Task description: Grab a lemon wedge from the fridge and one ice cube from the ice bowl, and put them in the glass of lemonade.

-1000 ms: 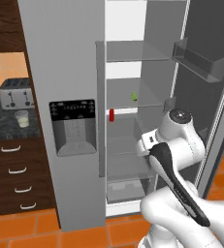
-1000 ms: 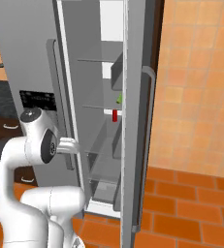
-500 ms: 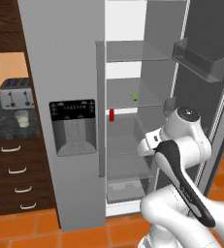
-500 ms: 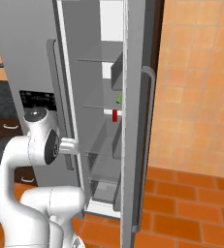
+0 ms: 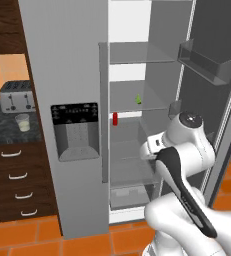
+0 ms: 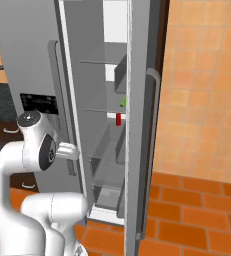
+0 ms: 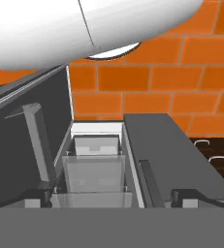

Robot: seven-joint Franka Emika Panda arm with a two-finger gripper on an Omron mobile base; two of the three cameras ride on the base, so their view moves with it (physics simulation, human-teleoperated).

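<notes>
The grey fridge has its left door shut and its right door swung open. On a middle glass shelf lies the tiny lime-green lemon wedge, also seen edge-on past the door. My gripper is open with nothing between its dark fingertips, and it looks into the fridge's lower drawers. My hand hangs low in front of the lower shelves, well below the wedge. The glass of lemonade stands on the dark counter at the left. The ice bowl is out of view.
A small red item sits on the shelf edge below the wedge. A silver toaster stands behind the glass. Dark drawers fill the space under the counter. The open door's shelves jut out on the right.
The arm's upper joint has drifted slightly right. The fridge and the things inside it stand as before.
</notes>
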